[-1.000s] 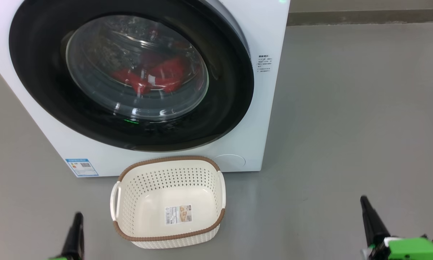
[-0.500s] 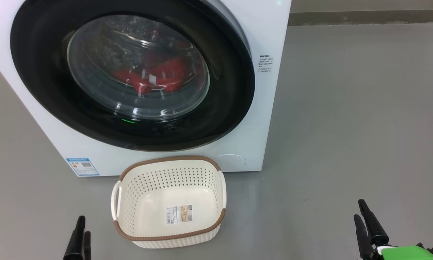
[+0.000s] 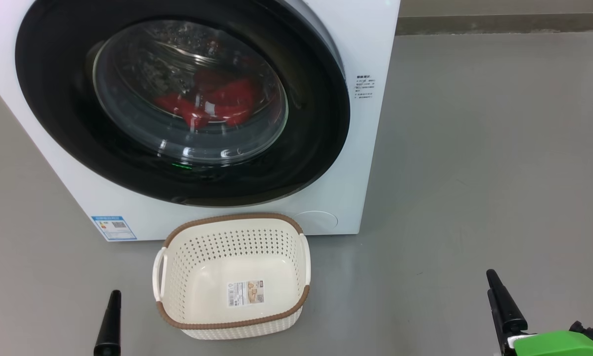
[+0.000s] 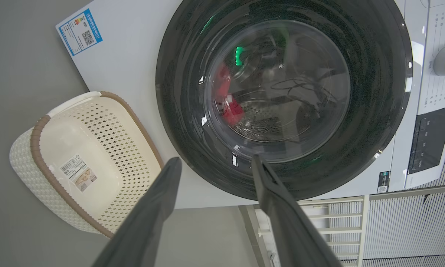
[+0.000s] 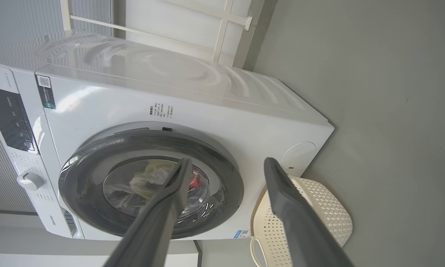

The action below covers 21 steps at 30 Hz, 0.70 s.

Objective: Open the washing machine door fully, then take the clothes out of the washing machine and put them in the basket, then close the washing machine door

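Pointing forward low at left, the left tool (image 4: 215, 158) holds its jaws wide apart, empty. The cream perforated plastic basket (image 3: 232, 218) sits on the floor before the white washing machine (image 3: 370, 39); its round glossy black door (image 3: 54, 123) is shut over bright red clothes (image 3: 217, 101). The right tool (image 5: 228, 160), low right, gapes empty.

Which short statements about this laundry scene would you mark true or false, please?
1. The washing machine door is shut. True.
2. The basket holds the red clothes. False: the clothes lie inside the washing machine, behind the door glass.
3. The left pincer is open. True.
4. The right pincer grips the door. False: it is open and hangs over the floor, apart from the washing machine.
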### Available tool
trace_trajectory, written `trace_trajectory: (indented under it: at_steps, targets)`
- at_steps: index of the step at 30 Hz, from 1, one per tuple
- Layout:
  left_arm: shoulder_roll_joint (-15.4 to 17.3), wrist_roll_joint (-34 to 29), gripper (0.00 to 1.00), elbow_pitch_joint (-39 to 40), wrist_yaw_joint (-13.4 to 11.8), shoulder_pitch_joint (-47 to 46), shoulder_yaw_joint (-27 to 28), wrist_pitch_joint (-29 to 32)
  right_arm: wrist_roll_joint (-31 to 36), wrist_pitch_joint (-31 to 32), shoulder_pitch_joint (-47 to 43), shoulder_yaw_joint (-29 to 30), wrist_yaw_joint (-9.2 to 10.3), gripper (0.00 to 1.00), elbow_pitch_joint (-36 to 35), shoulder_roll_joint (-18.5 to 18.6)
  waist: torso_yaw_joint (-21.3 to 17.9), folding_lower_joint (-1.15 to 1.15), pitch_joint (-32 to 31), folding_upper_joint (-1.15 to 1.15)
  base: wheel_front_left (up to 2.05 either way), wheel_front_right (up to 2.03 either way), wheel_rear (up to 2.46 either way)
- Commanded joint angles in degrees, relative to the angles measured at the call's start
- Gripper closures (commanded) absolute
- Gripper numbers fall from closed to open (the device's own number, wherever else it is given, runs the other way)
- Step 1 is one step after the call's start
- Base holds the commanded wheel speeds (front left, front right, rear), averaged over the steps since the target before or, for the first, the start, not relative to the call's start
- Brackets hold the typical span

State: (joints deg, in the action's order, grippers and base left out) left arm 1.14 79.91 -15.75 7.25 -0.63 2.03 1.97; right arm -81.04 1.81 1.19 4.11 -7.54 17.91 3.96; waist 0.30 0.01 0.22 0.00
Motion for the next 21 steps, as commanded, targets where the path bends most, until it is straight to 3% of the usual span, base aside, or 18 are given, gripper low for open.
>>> trace_trajectory:
  at_steps: [1, 21]
  targets:
    - [1.2, -2.2, 0.0, 2.0, 0.1, -1.0, 0.3, -0.6, 1.9, -0.6, 1.6, -0.9, 0.01, 0.0, -1.8, 1.0, 0.0, -0.01, 0.0, 0.0, 0.0, 0.0, 0.0]
    - [1.3, -19.6, 0.0, 4.1, 0.1, -0.3, -1.0, -3.8, 16.2, -3.8, 1.8, -3.9, 0.02, 0.0, -2.8, 2.8, 0.3, -0.01, 0.0, 0.0, 0.0, 0.0, 0.0]
